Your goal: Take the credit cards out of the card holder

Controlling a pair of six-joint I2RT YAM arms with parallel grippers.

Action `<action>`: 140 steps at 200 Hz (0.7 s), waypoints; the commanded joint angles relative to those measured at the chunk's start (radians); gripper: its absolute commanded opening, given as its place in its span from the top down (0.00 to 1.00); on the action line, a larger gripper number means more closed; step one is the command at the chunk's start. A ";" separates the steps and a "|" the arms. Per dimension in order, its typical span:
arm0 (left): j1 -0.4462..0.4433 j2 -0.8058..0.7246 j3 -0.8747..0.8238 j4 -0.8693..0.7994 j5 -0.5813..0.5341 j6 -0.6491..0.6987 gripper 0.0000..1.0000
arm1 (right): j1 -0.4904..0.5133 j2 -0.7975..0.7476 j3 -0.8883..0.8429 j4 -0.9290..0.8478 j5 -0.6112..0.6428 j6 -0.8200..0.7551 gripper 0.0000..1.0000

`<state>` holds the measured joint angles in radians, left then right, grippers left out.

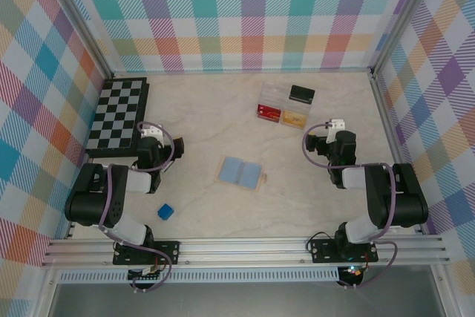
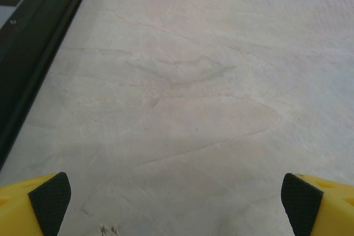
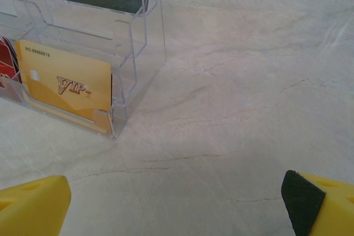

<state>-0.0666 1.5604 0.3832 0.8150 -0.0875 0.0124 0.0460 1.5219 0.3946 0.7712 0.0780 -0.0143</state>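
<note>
STATE: flat two-panel tan card holder (image 1: pixel 240 172) lies open, light blue lining up, mid-tabletop (image 1: pixel 200 120), between both arms | left hand (image 2: pixel 176 194), right hand (image 3: pixel 177 192): fully spread, empty | cards: not discernible | NEXT: pin one panel, draw card out flat.

Bare table (image 1: pixel 200 131) around card holder (image 1: pixel 240 173) — chessboard (image 1: pixel 119 115), clear box (image 1: pixel 283 105), blue cube (image 1: pixel 165 212) well apart.

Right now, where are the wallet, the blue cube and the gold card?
wallet (image 1: pixel 231 171): top view, on its left light blue panel.
blue cube (image 1: pixel 165 212): top view, on its top face.
gold card (image 3: pixel 66 89): right wrist view, on its face, by the VIP lettering.
</note>
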 commanded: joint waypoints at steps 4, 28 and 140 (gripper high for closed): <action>0.004 0.005 0.029 0.005 -0.037 -0.003 0.00 | -0.028 0.005 0.019 0.035 -0.063 0.025 0.00; -0.002 0.003 0.031 0.005 -0.042 0.000 0.00 | -0.031 0.006 0.021 0.034 -0.068 0.027 0.00; -0.003 0.006 0.044 -0.017 -0.009 0.015 0.00 | -0.033 0.005 0.021 0.033 -0.069 0.027 0.00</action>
<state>-0.0677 1.5608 0.4049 0.8028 -0.1123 0.0166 0.0189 1.5219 0.3950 0.7704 0.0322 -0.0040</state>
